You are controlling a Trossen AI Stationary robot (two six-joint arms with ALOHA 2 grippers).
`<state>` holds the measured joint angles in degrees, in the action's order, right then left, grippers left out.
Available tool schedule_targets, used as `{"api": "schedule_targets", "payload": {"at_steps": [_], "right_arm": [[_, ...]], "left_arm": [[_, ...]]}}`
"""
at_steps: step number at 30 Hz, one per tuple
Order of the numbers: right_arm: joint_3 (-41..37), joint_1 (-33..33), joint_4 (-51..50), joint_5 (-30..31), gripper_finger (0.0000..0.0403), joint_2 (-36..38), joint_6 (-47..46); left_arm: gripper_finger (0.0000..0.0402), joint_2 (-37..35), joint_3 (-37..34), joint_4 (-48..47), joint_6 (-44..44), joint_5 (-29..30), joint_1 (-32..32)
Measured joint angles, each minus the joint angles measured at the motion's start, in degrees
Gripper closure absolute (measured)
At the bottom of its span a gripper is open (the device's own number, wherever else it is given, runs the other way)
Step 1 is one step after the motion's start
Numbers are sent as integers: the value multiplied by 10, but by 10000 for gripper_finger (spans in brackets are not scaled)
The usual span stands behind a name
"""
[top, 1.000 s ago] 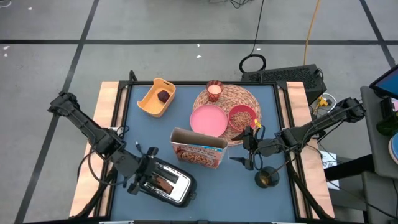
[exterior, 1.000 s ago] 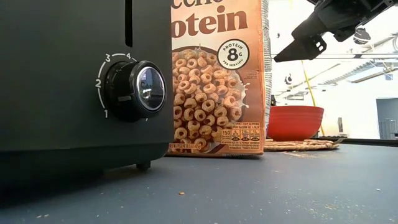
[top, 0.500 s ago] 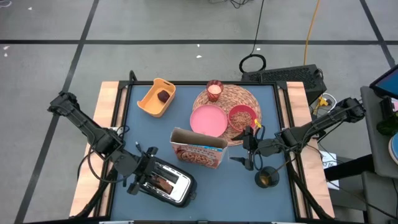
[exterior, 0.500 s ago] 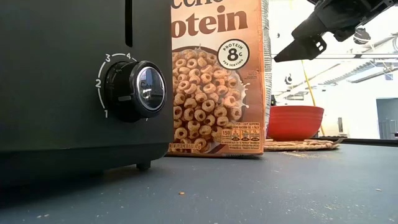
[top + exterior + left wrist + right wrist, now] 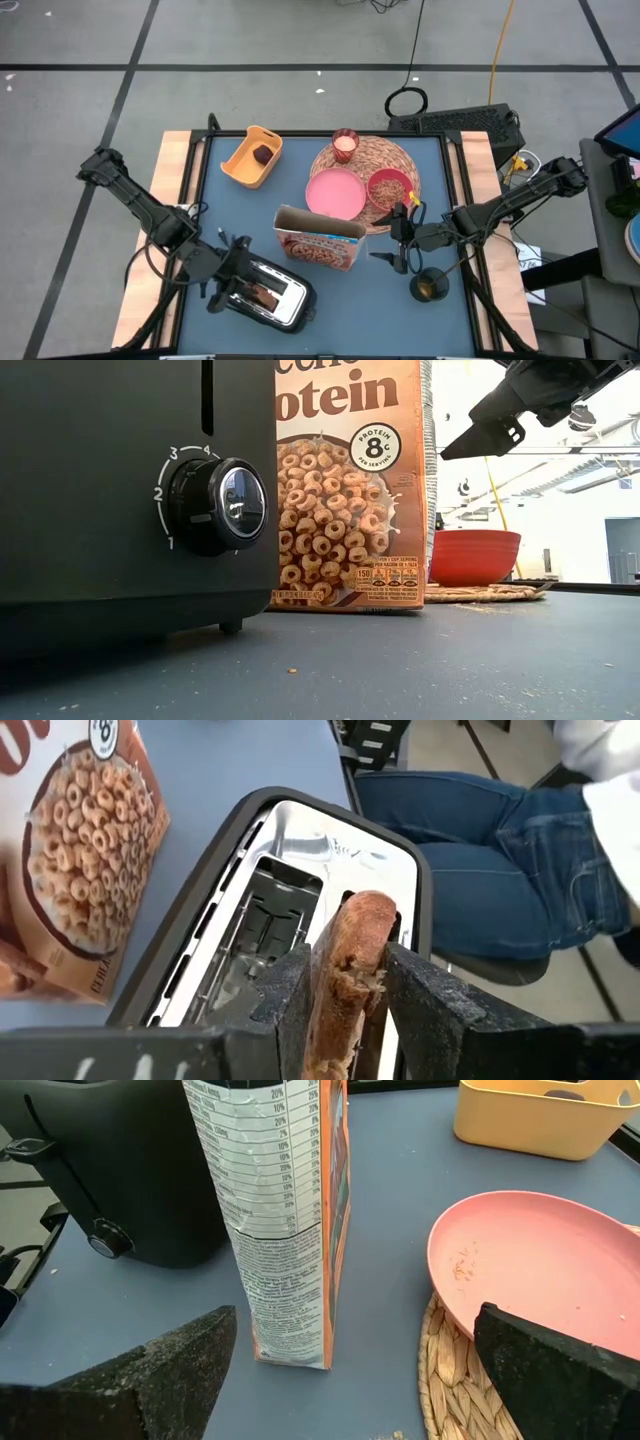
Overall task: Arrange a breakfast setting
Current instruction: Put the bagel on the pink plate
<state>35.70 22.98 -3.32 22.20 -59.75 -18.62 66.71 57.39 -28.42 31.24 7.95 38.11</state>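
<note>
A black and silver toaster (image 5: 268, 296) stands at the table's near left. My left gripper (image 5: 345, 1010) is over it, shut on a browned bagel half (image 5: 350, 955); it also shows in the high view (image 5: 238, 276). My right gripper (image 5: 400, 242) hangs open and empty right of the upright brown cereal box (image 5: 320, 240). On the round straw mat (image 5: 390, 152) rest the pink plate (image 5: 335, 192), the red bowl (image 5: 388, 187) with cereal and the small glass (image 5: 345, 145). A dark red fruit (image 5: 263, 153) lies in a yellow bin (image 5: 245, 165). What looks like a spoon handle leans out of the small dark cup. My left gripper pinches the bagel half by its two flat faces (image 5: 352, 982), one finger (image 5: 295, 995) on each side. The bagel stands on edge over one toaster slot (image 5: 385, 925). Its lower part is hidden behind the fingers, so I cannot tell whether it sits in the slot.
A small dark round cup (image 5: 430, 285) stands near the table's right near corner. A seated person's legs in blue jeans (image 5: 480, 850) show beyond the table's near edge. Bare blue table lies between the bin and the toaster (image 5: 215, 215).
</note>
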Motion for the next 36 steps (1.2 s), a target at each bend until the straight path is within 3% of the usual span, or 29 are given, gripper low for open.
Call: {"api": "schedule_targets", "payload": {"at_steps": [9, 16, 22, 30, 36], "right_arm": [[0, 0, 0, 0, 7, 0, 0], [0, 0, 0, 0, 7, 0, 0], [0, 0, 0, 0, 7, 0, 0], [0, 0, 0, 0, 7, 0, 0], [0, 0, 0, 0, 7, 0, 0]], "left_arm": [[225, 6, 0, 2, 10, 12, -7], [191, 27, 1, 1, -44, -12, -5], [190, 46, 0, -1, -147, -22, 12], [191, 60, 0, 0, -204, -12, 25], [239, 60, 0, -2, -226, 2, 25]]}}
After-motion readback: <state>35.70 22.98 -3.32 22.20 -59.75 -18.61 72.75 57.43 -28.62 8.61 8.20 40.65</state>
